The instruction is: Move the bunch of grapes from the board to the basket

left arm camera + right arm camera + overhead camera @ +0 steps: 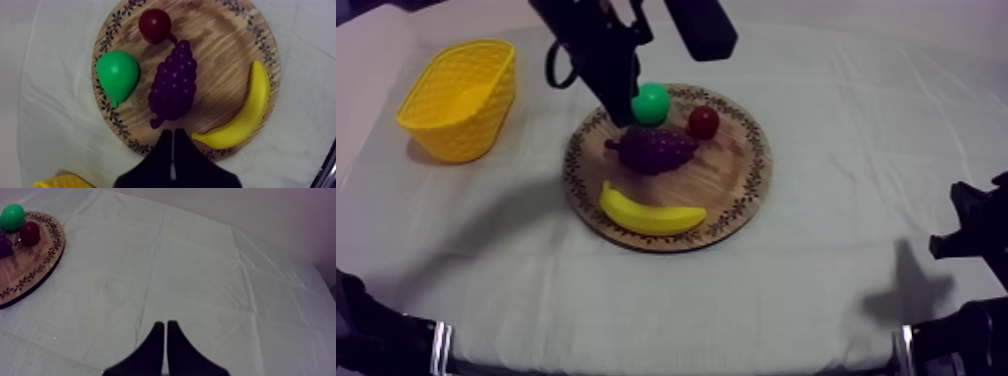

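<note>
Grapes (654, 148), one dark purple bunch, lie on their side at the middle of the round wooden board, apart from both grippers. The table cloth (836, 290), grey-white and creased, covers the whole table. The wooden board (728, 178), with a dark patterned rim, sits near the middle of the cloth. The yellow basket (461, 110) stands upright at the far left of the table, well apart from the board, with cloth between them. The left gripper (626, 116) comes in from the far left and hangs over the far-left rim of the board, just beside the pear; in the left wrist view its fingers (165, 145) lie together as a narrow wedge with nothing between them, the tips pointing at the stem end of the bunch. The right gripper (165, 324) sits low at the near right over bare cloth, well apart from the board, its fingers also pressed together on nothing. The banana (651, 212) lies along the near side of the board, curved, near the grapes but not touching them. The green pear (656, 100) rests at the board's far-left edge. The small red fruit (703, 122) sits just right of the pear, just beside the far end of the bunch.
</note>
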Robot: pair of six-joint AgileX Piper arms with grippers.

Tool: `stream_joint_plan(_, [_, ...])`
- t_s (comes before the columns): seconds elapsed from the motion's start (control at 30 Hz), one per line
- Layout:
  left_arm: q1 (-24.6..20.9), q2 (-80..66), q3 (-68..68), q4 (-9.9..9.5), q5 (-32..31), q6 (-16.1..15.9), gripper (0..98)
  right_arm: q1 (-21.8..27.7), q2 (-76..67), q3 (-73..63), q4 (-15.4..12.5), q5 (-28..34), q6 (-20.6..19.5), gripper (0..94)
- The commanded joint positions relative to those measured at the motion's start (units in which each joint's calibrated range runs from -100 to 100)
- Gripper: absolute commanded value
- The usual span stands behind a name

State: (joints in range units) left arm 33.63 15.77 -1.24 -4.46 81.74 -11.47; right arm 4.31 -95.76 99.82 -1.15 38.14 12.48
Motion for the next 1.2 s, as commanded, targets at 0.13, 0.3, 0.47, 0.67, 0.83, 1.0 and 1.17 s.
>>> stream_joint_plan(0.13, [-0.43,4.82,-4.77,1.15,0.83,-0.9,0.0,-0.02,0.0,-0.04,0.05,0.0,-0.01,0.3])
stream_joint_plan(0.3, [-1.09,6.33,-6.42,2.09,0.94,-1.38,2.0,-0.02,0.0,-0.04,0.05,0.0,-0.01,0.3])
stream_joint_plan(0.47, [-1.16,6.81,-6.15,1.66,1.12,-1.55,17.7,-0.02,0.0,-0.04,0.05,0.0,-0.01,0.3])
stream_joint_plan(0.67, [-0.88,7.03,-4.79,1.25,1.17,-1.85,36.8,-0.02,0.0,-0.04,0.05,0.0,-0.01,0.3])
stream_joint_plan(0.83, [0.06,7.21,-3.99,0.86,1.18,-1.99,48.4,-0.02,0.0,-0.04,0.05,0.0,-0.01,0.3])
stream_joint_plan(1.0, [0.93,7.22,-3.45,0.61,1.18,-1.49,57.5,-0.02,0.0,-0.04,0.05,0.0,-0.01,0.3])
stream_joint_plan(1.17, [1.33,7.35,-3.01,0.55,1.18,-1.18,64.7,-0.02,0.0,-0.04,0.05,0.0,-0.01,0.3])
